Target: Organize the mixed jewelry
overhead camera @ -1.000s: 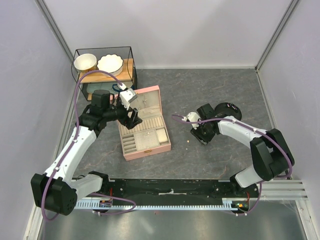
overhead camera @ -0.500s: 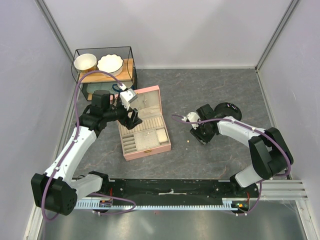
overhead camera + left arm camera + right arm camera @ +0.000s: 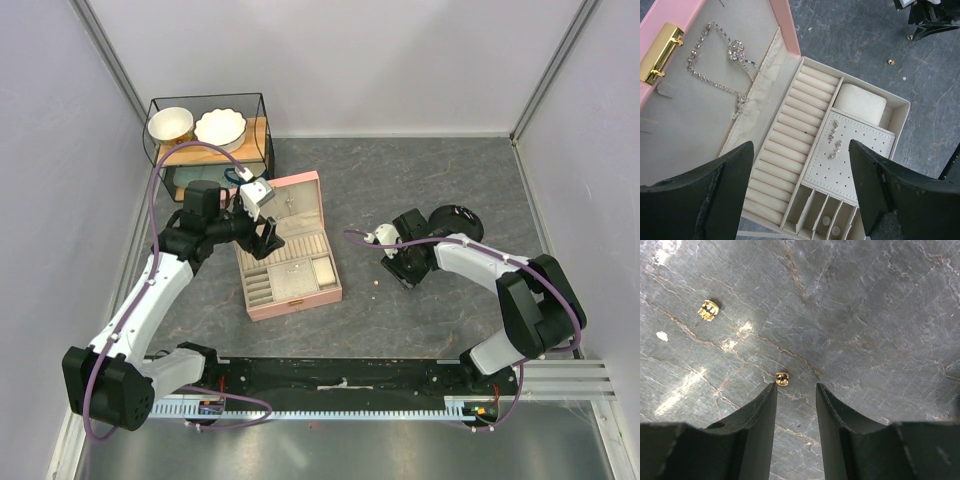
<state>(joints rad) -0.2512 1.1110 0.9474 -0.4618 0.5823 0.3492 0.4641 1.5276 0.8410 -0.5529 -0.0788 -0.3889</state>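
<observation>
Grey tabletop (image 3: 420, 180): right end effector (image 3: 796, 385) spread, bead (image 3: 782, 378) at tip (left end effector (image 3: 800, 145) spread).

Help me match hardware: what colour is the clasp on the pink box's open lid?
Shiny gold. The clasp shows best in the left wrist view.

A dark grey, stone-patterned table surface (image 3: 880, 315) crossed by pale veins is seen from close above. The two black fingers (image 3: 752, 430) of the right gripper (image 3: 796, 386) are seen reaching in from the near edge, held partly apart with nothing between them. A tiny gold piece (image 3: 782, 379) is seen lying just at the tip of the left finger; whether it is touched cannot be told. A second gold piece (image 3: 708, 310) is seen farther off to the left, well apart from the first. A small pale fleck (image 3: 662, 335) is seen near the left edge.
</observation>
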